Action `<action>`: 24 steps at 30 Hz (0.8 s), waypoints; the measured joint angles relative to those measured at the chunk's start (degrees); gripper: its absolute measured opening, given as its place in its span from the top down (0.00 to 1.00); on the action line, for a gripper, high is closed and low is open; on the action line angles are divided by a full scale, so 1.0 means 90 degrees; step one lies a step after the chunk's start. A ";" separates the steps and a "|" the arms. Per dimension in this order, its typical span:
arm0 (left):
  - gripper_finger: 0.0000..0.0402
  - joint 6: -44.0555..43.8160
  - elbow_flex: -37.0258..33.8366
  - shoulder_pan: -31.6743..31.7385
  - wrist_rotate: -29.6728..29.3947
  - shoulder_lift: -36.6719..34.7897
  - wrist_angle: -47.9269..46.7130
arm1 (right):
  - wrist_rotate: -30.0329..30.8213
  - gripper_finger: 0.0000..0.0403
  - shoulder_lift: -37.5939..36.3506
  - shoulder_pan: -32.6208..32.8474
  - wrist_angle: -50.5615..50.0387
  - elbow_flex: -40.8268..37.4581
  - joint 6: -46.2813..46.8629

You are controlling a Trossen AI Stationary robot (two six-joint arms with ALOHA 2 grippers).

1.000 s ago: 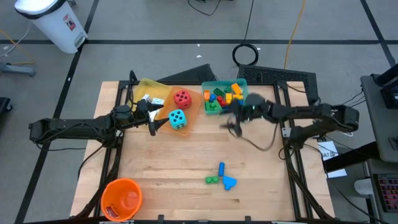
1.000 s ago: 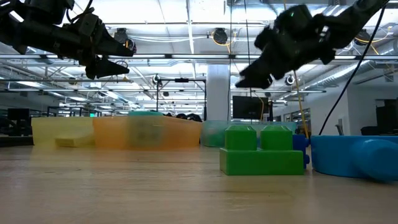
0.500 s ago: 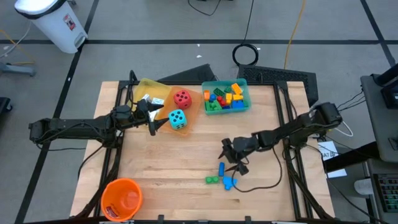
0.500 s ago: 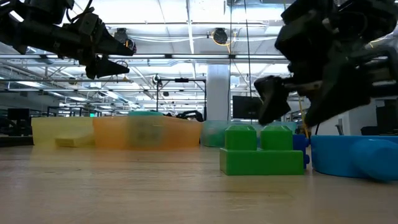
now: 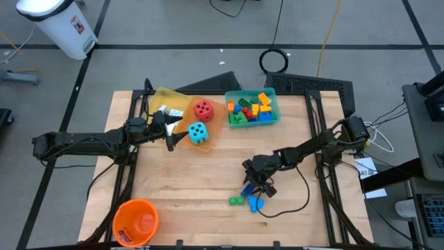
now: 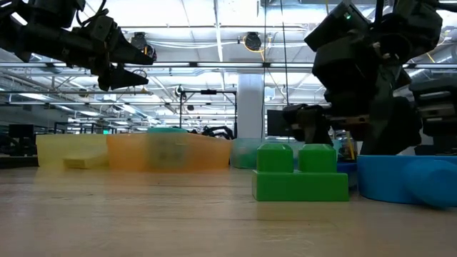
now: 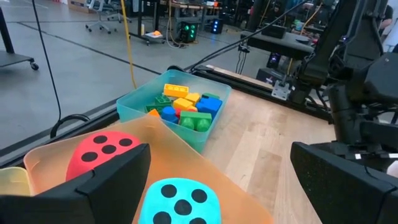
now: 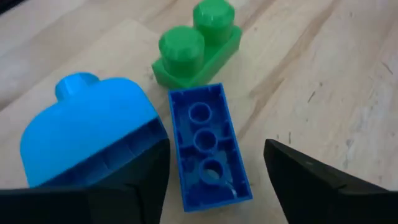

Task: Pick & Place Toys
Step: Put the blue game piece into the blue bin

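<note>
**Right gripper straddling dark blue brick at near edge of bench**

Nearest the bench's (image 5: 208,173) front edge sits a cluster of three loose toys. The green brick (image 5: 237,201), a two-stud piece, rests studs-up, its long axis running roughly side to side across the bench. Just beside it is the light blue block (image 5: 255,203), larger and rounded, lying on its side. The dark blue brick (image 8: 208,146) is a narrow piece lying hollow side up, three round sockets showing along its length. Its long axis runs from the green brick's side back toward the gripper's wrist; one short end nearly touches the green brick, and one long flank is close against the light blue block.

The right gripper (image 8: 214,177) is down over this brick, one finger on either long side, so the brick lies lengthwise between them. Fingers are partly apart and neither shows contact with the brick; nothing is lifted.

The orange bucket (image 5: 136,221) stands at the near left corner, well apart from the cluster.

Farther back, the left gripper (image 5: 173,132) hangs above the orange tray (image 5: 215,121), fingers spread wide, holding nothing. Under it the cyan die (image 5: 198,132) and red die (image 5: 203,108) sit in that tray. The yellow tray (image 5: 166,97) adjoins on the left; the teal tray (image 5: 274,104), at the far edge, holds mixed bricks.
</note>
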 joint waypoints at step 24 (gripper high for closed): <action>0.02 -0.0039 0.0000 -0.0007 0.0002 0.0002 -0.0006 | 0.1036 0.75 -0.0642 -0.0072 -0.0528 -0.0007 0.0171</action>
